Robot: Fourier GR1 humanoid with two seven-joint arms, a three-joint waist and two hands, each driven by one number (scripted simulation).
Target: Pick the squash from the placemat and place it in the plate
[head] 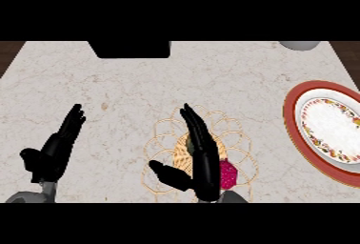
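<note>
Your right hand [200,162] is over the placemat [235,128], the gold-lined lacy mat near the middle of the counter [141,86]. Its fingers are straight and held close together, pointing away from you toward the far side of the mat, with the thumb standing out to the left. Nothing is pinched or wrapped in it.

The squash [184,147] lies on the placemat directly under that hand. You see only a small greenish bit of it, showing just left of the fingers; the rest is covered by them. Whether the fingers actually touch it you cannot tell from this view. Just to the right of the palm, also on the mat, lies a small magenta thing [228,174], half hidden by the hand.

The plate [330,126] sits well apart from the squash, at the right edge of the counter. It has a red rim and a flowered band around a white middle, and part of it runs out of view.

Your left hand [53,152] shows at the lower left, off the mat, fingers straight and together, thumb out, holding nothing.

At the far edge you can see a black box [130,49] and, in the right corner, part of a white object [302,45].
</note>
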